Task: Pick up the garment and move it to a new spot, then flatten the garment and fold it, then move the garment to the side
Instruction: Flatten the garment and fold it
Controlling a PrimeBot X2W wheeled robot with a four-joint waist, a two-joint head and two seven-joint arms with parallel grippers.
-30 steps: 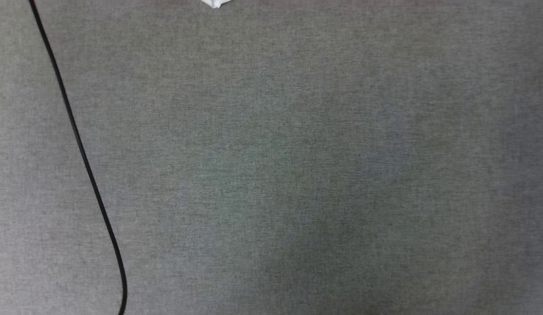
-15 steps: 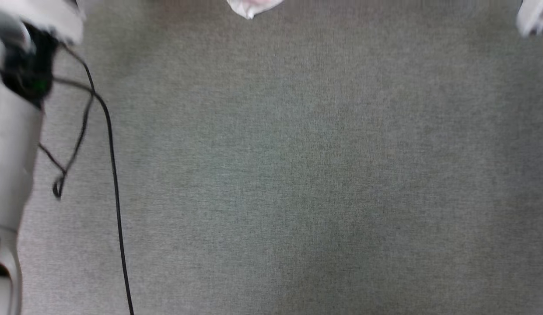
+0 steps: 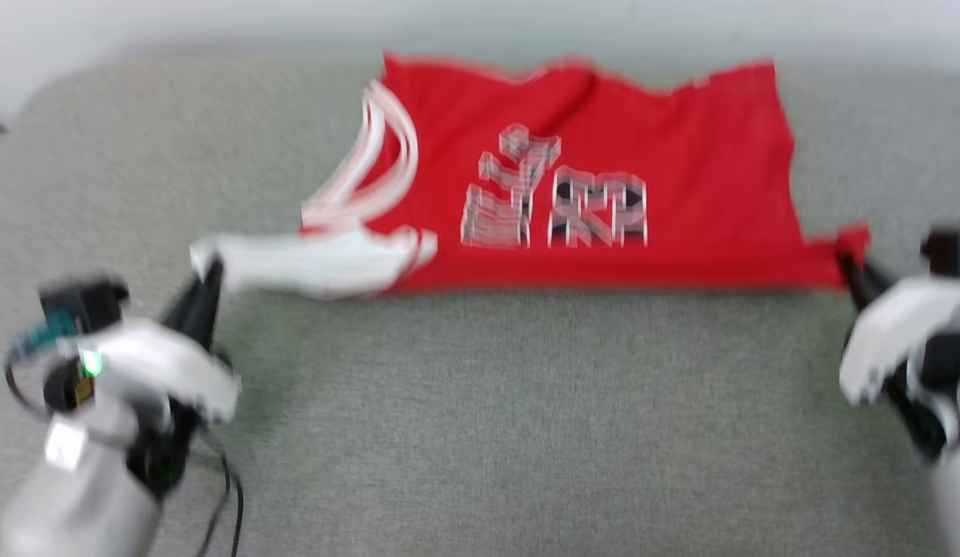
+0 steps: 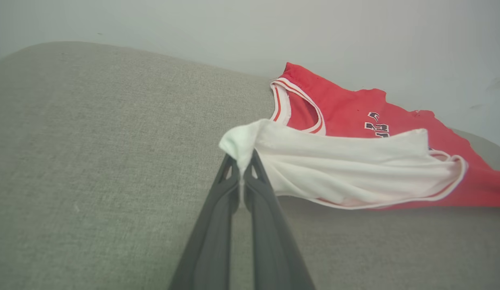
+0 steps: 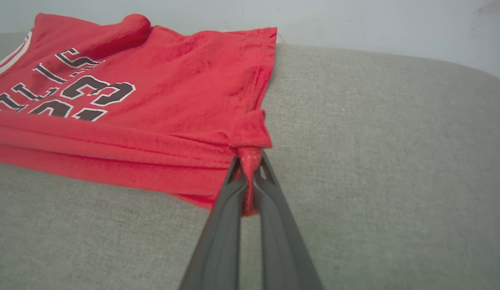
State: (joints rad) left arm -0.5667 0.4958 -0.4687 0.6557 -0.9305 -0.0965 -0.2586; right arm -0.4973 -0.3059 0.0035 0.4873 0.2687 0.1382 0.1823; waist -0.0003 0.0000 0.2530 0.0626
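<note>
Here, the garment (image 3: 588,193) lies at upper centre of the frame on grey upholstery (image 3: 480,433); left gripper (image 4: 242,163) pinches its white sleeve tip (image 4: 238,141), right gripper (image 5: 250,161) a red hem corner (image 5: 253,131); likely light, limp, stretchy; corners suit gripping best.

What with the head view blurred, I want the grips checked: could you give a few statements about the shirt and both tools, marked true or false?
1. The left tool is shut on the white sleeve of the shirt. True.
2. The right tool hangs open above the shirt. False: it is shut on a red corner.
3. The shirt lies on grey fabric. True.
4. The lettering faces down. False: it faces up.
</note>
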